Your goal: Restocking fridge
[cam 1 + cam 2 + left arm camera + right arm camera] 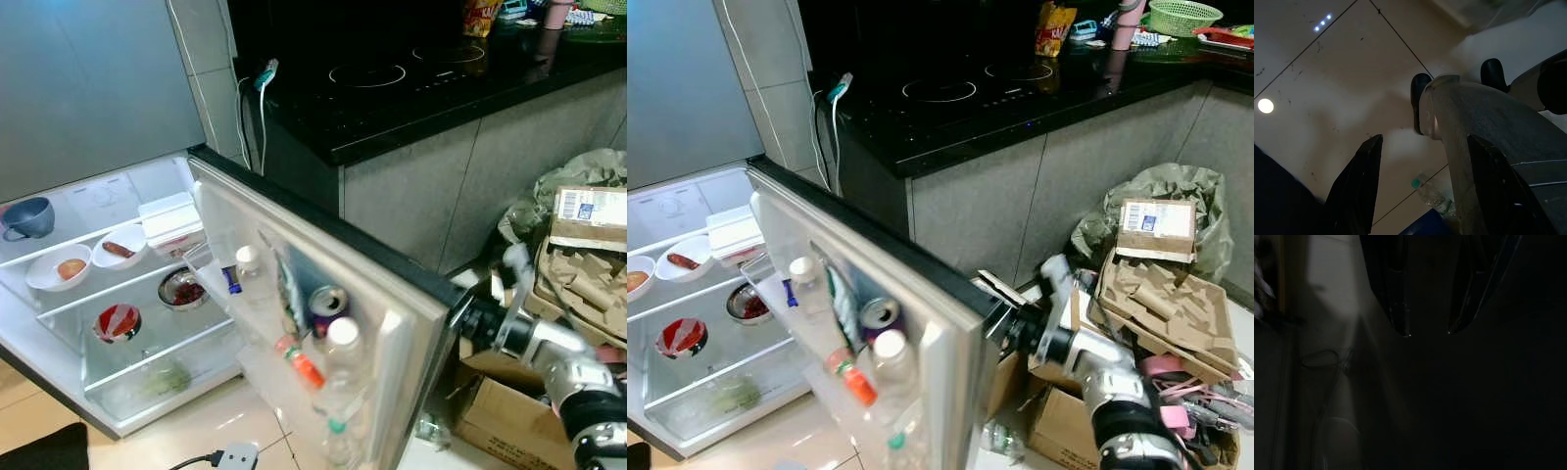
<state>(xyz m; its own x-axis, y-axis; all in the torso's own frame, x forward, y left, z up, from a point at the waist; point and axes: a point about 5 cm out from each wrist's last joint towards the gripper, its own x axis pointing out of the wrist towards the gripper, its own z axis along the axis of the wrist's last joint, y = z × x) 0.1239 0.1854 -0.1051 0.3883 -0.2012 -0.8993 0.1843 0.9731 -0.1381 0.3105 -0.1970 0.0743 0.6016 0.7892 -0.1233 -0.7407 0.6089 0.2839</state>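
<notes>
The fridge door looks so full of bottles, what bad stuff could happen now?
The right end effector sits at the outer edge of the open fridge door. A hard swing might tip the loosely leaning bottles and the can out of the door shelf. Cardboard boxes are piled close behind the arm, so pulling back could knock them. A bottle on the floor could get stepped on.

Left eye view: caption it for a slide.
Right arm reaches behind the edge of the open fridge door, whose shelves hold bottles and a can.
</notes>
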